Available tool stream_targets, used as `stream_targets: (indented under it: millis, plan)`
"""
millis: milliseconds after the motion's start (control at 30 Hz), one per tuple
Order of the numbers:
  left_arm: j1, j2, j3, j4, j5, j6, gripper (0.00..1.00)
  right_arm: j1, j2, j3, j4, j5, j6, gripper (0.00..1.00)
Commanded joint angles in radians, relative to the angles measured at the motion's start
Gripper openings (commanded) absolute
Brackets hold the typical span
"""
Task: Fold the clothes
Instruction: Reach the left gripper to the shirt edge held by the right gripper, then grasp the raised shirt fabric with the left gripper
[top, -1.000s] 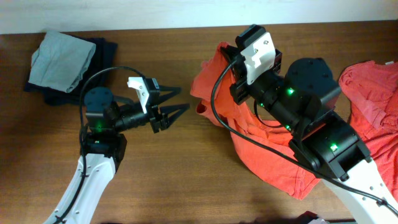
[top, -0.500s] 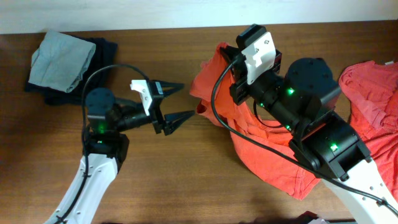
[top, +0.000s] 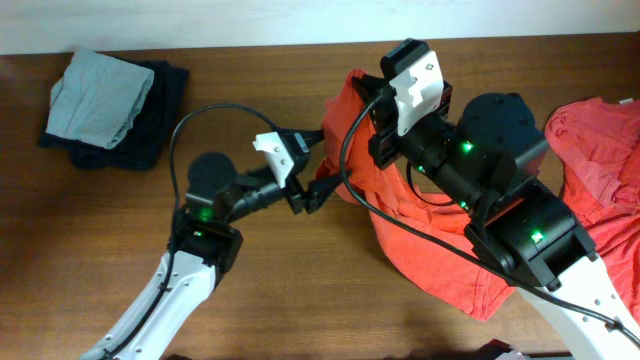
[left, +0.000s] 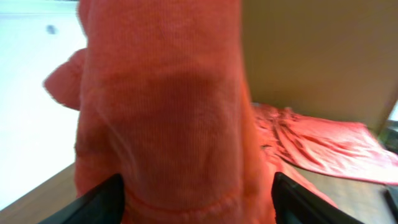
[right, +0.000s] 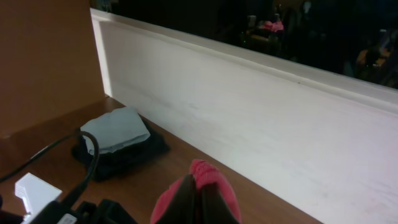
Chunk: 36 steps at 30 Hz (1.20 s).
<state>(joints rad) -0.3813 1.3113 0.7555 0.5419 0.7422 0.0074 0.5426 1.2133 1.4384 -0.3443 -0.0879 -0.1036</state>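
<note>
Clamping shut on a crumpled orange-red T-shirt (top: 400, 230) at frame centre, the right fingers (right: 198, 196) are holding it up; the left fingers (top: 322, 160) are standing spread around its hem. A second T-shirt (top: 600, 150) is lying unfolded at the right edge, so the folding is not finished yet.

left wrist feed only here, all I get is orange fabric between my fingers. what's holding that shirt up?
Observer: The right gripper. Its wrist view shows it shut on a bunch of the orange-red T-shirt, above the table.
Operator: where's my left gripper on the shirt?
Observer: Overhead, the left gripper is open at the shirt's left edge. The rest of the shirt spreads away to the right, under the right arm.
Operator: anything folded already?
Observer: At the table's far left, a pale grey-green folded garment lies on a dark navy folded garment. Neither is orange.
</note>
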Motion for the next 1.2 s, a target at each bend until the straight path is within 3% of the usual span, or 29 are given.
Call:
stream_targets:
  millis: [0, 233, 467, 1167]
  plan:
    - [-0.041, 0.0, 0.013, 0.004, -0.188, 0.017, 0.71, 0.0, 0.006, 0.021, 0.012, -0.014, 0.012, 0.04]
    - [-0.074, -0.001, 0.013, 0.011, -0.298, 0.016, 0.5, 0.0, 0.018, 0.021, 0.012, -0.014, 0.012, 0.04]
    - [-0.074, -0.029, 0.013, 0.022, -0.298, 0.016, 0.39, 0.0, 0.018, 0.021, 0.012, -0.013, 0.011, 0.04]
    - [-0.074, -0.221, 0.013, -0.148, -0.299, 0.017, 0.36, 0.0, 0.018, 0.021, 0.012, -0.013, 0.011, 0.04]
